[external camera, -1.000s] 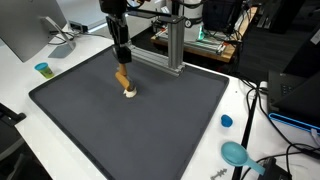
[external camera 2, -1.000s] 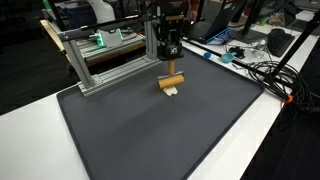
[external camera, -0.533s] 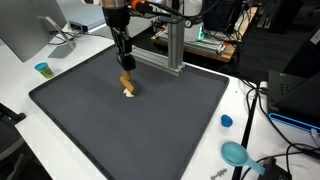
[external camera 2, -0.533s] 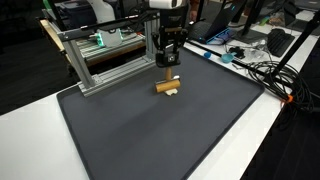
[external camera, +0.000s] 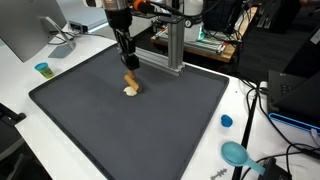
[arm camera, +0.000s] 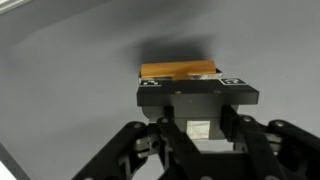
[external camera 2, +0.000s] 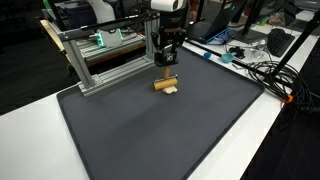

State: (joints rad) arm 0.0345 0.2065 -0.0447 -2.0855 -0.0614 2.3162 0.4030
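While the arm hangs over the mat, the parts of the scene read as follows, from the jaws outward.

Jaws: about half open; the wooden roller is between them, so they grasp it.

Gripper (external camera: 128, 62): one, pointing straight down, holding the roller in both exterior views; the vertical pose suits a top-down approach.

Wooden roller (external camera 2: 166, 83): one, tan and oblong, held in the gripper's jaws; in the wrist view (arm camera: 178, 70) its long side runs across the picture, just beyond the fingertips.

White piece (external camera: 129, 92): one small pale object, touching the roller's lower edge; what it is cannot be told.

Mat (external camera 2: 170, 135): one dark grey sheet covering most of the white table (external camera: 20, 95), giving a flat, plain work surface.

Aluminium frame (external camera 2: 105, 55): one, standing at the mat's far edge behind the arm.

Blue cup (external camera: 43, 69): one, off the mat near the monitor, well apart from the roller.

Blue lid (external camera: 226, 121): one, beside the mat's edge.

Teal scoop (external camera: 234, 153): one, near cables at the table's corner.
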